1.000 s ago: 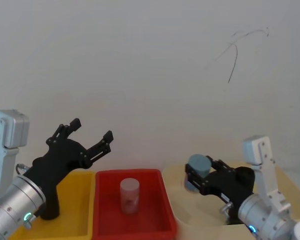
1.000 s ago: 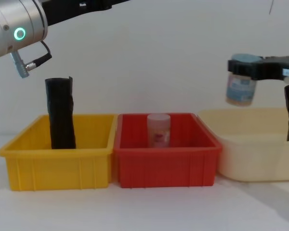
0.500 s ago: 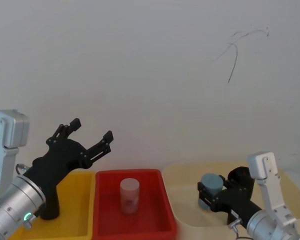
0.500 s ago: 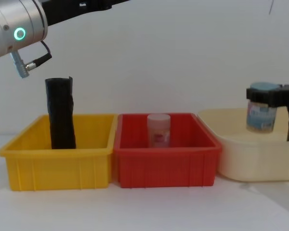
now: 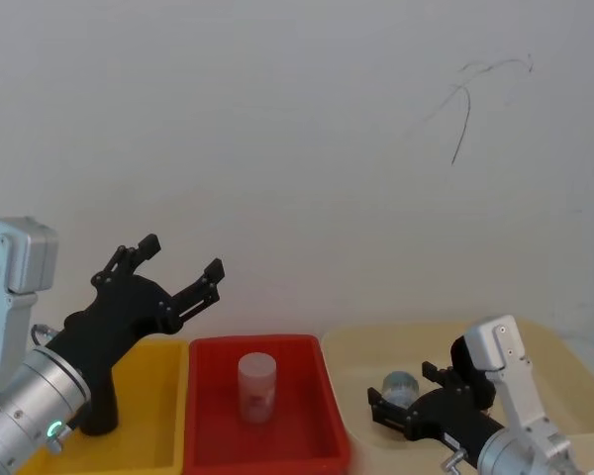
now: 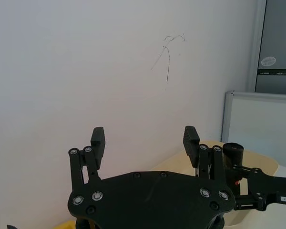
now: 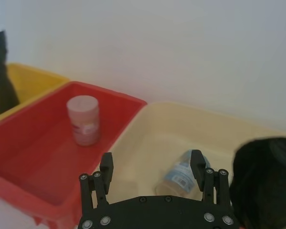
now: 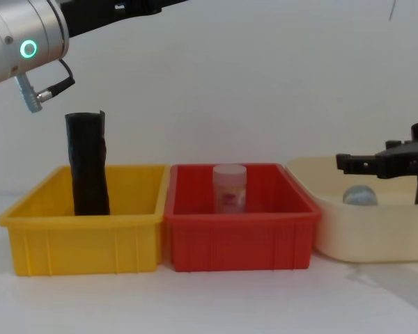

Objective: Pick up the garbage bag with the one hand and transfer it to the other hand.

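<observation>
The garbage bag (image 7: 260, 183) stands near the middle of the cream tub (image 8: 334, 229). The right gripper (image 7: 152, 171) hangs open over a fallen blue-capped bottle (image 7: 181, 174). It could grab the bottle instead. The left gripper (image 5: 176, 265) waits open, high above the yellow bin (image 8: 76, 233).

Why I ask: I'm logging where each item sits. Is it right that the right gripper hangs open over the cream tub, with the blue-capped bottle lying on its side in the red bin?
One detail is off. The blue-capped bottle lies on its side in the cream tub, not the red bin; the right wrist view shows it. The right gripper does hang open over that tub.
</observation>
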